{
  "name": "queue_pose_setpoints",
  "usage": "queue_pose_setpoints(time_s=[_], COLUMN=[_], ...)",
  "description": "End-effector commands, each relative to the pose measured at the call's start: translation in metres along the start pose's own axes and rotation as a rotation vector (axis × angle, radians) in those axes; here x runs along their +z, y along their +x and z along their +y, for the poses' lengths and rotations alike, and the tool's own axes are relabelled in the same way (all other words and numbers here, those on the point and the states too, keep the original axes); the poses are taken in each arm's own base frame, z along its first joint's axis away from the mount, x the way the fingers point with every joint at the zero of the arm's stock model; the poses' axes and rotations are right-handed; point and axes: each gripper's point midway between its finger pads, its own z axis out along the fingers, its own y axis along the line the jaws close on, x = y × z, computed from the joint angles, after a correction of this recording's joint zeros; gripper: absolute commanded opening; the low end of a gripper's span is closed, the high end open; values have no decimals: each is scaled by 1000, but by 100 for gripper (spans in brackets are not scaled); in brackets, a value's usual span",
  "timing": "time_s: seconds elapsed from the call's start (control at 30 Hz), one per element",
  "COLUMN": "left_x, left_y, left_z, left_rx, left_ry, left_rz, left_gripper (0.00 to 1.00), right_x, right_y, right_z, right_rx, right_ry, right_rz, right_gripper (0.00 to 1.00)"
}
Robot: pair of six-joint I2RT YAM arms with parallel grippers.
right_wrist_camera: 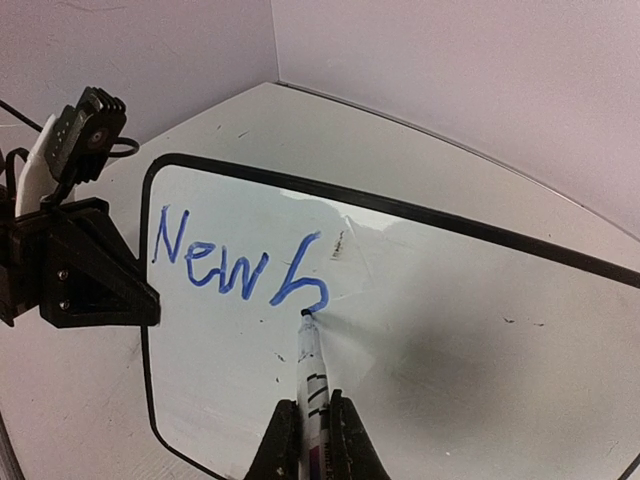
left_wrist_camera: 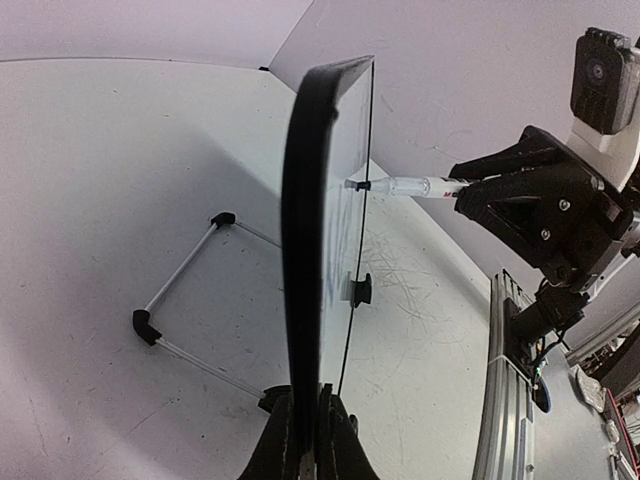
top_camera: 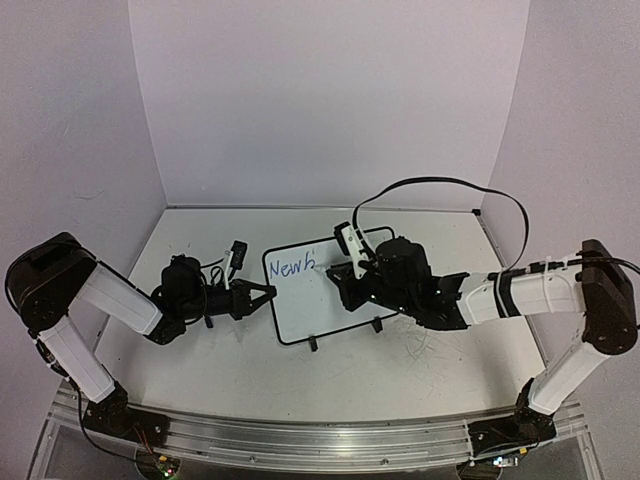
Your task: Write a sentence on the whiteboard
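Note:
The whiteboard (top_camera: 312,312) stands tilted on the table, and its black frame (left_wrist_camera: 303,220) shows edge-on in the left wrist view. My left gripper (left_wrist_camera: 303,388) is shut on the board's left edge (top_camera: 262,293). Blue letters of the sentence (right_wrist_camera: 236,266), "New" and a "b", run along the board's upper left (top_camera: 291,267). A white marker (right_wrist_camera: 312,365) sits in my shut right gripper (right_wrist_camera: 312,402). Its tip touches the board at the foot of the "b". The marker (left_wrist_camera: 408,186) meets the board's face from the right.
The board's wire stand (left_wrist_camera: 185,290) rests on the table behind it, and two black feet are in front. Faint grey scribbles (top_camera: 430,345) mark the table right of the board. The aluminium rail (top_camera: 320,440) runs along the near edge.

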Motion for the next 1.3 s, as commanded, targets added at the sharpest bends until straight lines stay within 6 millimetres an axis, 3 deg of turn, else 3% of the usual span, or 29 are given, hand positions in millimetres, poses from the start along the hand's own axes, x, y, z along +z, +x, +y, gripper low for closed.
queue_pose_setpoints(time_s=[0.0,1.27], left_x=[4,5], left_y=[8,13], left_z=[4,7], left_rx=[0,-4], left_ry=[-27,-40], left_rz=[38,48], left_gripper=[0,0], right_x=[8,12], right_y=[-2,-29], right_z=[-2,-5], right_rx=[13,14], right_ry=[7,41], right_rz=[4,-67], right_gripper=[0,0])
